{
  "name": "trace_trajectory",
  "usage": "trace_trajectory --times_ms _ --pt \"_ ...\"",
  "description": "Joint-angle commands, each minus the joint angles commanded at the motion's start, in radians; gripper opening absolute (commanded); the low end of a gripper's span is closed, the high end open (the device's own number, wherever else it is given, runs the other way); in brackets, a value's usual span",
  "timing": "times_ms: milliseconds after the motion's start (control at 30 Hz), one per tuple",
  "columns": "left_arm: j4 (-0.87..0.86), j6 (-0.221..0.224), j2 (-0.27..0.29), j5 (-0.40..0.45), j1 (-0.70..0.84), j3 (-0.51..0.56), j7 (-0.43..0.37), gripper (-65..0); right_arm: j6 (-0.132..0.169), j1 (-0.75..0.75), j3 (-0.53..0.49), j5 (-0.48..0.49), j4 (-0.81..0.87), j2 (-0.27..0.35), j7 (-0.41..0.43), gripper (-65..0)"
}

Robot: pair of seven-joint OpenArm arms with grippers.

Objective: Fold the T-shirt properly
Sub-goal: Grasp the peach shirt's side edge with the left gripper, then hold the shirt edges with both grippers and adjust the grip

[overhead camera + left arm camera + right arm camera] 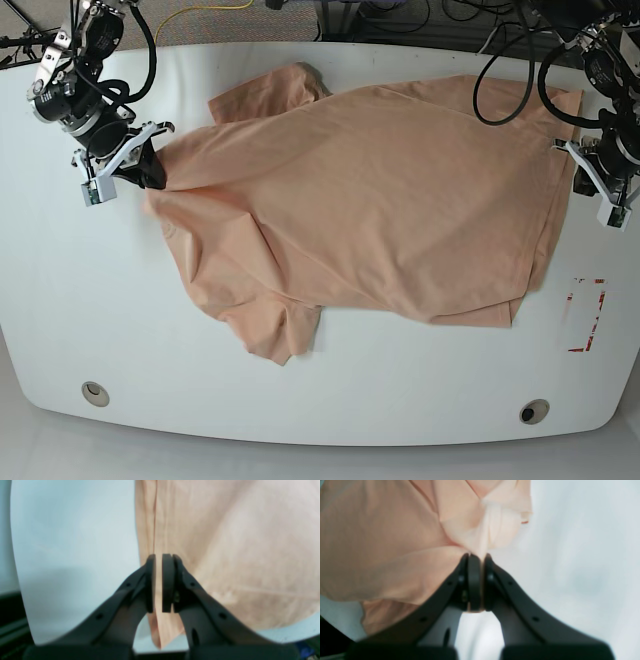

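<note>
White table (330, 395) margins around T-shirt (370, 200), both grippers at hems.

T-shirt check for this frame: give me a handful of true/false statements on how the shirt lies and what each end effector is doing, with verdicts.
1. The T-shirt lies spread on the white table. True.
2. The left end effector hangs over the shirt's edge, holding nothing. True.
3. The right end effector pinches a bunched bit of the shirt. True.
4. The shirt is already folded into a neat rectangle. False: it lies open and wrinkled, both sleeves showing.
5. In the base view, both end effectors grip the shirt on the same side. False: they are at opposite ends.
</note>
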Motion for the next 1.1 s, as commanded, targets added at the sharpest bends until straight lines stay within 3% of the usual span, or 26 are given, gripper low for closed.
trace_trajectory --times_ms 267,333,533,800,1100 --pt "-0.244 0.000 -0.029 0.040 0.000 -0.112 0.000 -27.2 0.003 -0.003 -0.003 0.002 -0.035 -0.003 0.000 -65.0" --pt "-0.322 0.000 -0.048 0.037 -0.018 -0.124 0.000 -24.6 0.005 -0.003 -0.003 0.002 -0.040 -0.003 0.000 -65.0" --pt "-0.512 0.000 -0.071 0.015 -0.068 -0.114 -0.013 -25.1 0.005 -0.005 -0.003 0.002 -0.040 -0.002 0.000 -65.0" --pt "-0.583 0.000 -0.080 -0.138 -0.071 -0.074 -0.015 -25.1 0.005 -0.006 -0.002 0.002 -0.038 -0.002 0.000 -65.0" --pt "-0.606 0.000 -0.075 -0.138 -0.064 0.005 -0.016 -25.1 0.005 -0.006 0.003 0.002 -0.038 -0.002 0.000 -65.0"
